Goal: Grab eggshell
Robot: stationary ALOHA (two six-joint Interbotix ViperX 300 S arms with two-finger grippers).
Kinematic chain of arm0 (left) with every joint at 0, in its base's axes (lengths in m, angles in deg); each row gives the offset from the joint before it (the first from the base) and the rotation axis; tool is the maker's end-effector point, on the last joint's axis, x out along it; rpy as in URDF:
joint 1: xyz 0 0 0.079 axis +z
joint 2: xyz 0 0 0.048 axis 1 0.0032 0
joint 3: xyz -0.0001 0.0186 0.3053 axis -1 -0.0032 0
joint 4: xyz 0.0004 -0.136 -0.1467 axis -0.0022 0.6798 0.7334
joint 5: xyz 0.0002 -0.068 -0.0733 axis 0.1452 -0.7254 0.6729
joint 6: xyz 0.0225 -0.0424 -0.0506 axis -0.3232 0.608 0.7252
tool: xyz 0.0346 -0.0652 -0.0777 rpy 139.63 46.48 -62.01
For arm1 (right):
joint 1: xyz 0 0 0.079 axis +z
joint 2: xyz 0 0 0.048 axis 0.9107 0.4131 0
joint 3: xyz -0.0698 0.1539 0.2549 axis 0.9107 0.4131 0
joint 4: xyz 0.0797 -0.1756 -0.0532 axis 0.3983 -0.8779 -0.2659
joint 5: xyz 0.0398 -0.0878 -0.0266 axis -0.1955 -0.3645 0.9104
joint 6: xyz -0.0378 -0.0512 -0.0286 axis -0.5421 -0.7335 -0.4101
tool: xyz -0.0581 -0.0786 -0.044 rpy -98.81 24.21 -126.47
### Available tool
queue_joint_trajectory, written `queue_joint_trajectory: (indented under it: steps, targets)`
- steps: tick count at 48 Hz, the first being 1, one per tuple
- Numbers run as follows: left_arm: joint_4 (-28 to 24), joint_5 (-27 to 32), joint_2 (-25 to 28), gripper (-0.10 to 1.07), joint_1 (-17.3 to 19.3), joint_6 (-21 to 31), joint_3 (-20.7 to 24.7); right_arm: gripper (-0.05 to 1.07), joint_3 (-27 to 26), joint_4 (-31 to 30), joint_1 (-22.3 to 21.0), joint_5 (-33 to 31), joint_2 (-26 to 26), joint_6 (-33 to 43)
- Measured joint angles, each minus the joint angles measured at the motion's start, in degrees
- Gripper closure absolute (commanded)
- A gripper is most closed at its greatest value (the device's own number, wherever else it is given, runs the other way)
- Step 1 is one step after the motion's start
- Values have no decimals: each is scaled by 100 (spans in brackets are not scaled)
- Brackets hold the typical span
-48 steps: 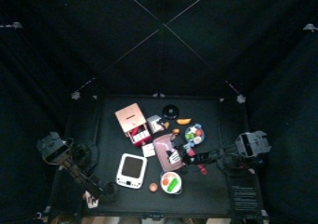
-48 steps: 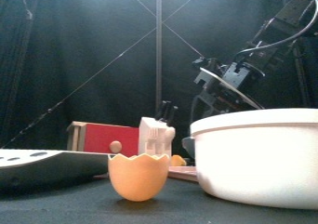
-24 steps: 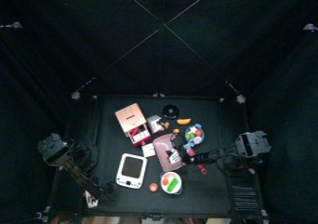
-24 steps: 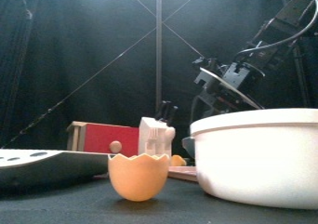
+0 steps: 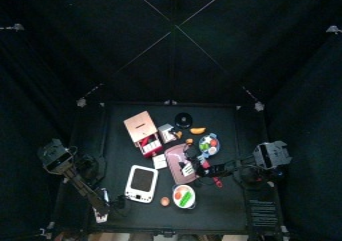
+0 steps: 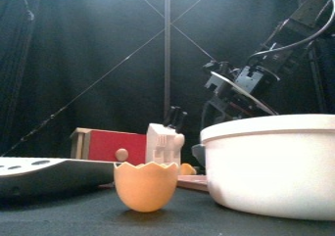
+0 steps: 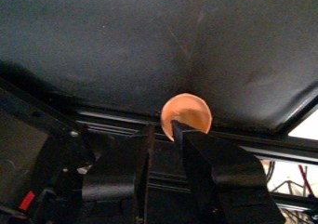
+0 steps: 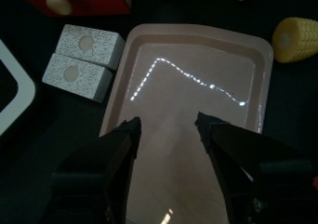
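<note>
The eggshell (image 6: 145, 186) stands upright at the worktop's front edge, between the white device (image 6: 39, 173) and the white bowl (image 6: 268, 162). At the front-left corner, the left gripper (image 7: 172, 127) shows a tan rounded piece (image 7: 187, 112) at its tips; whether its jaws clamp it cannot be told. Farther back, the right gripper (image 8: 168, 125) hovers with jaws apart over a pink tray (image 8: 187, 70).

the left gripper (image 7: 169, 135) covers the lower edge of an orange rounded piece (image 7: 187, 112), too blurred to name. in the front view the white bowl (image 6: 268, 166) is cut off at 3 o'clock and the white device (image 6: 46, 173) at 9 o'clock. from above the eggshell (image 5: 166, 201) is a tiny speck. the right gripper (image 8: 170, 139) hides part of the pink tray (image 8: 199, 79).
</note>
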Motion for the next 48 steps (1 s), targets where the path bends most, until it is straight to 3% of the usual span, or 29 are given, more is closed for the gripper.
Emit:
queue_joint_trajectory:
  steps: [24,48]
  targets:
    - [422,141,9,16,79,-9,105,16,-44,79,70,0,44,-9]
    - [729,-9,413,15,141,-325,369,16,-70,53,70,0,105,0]
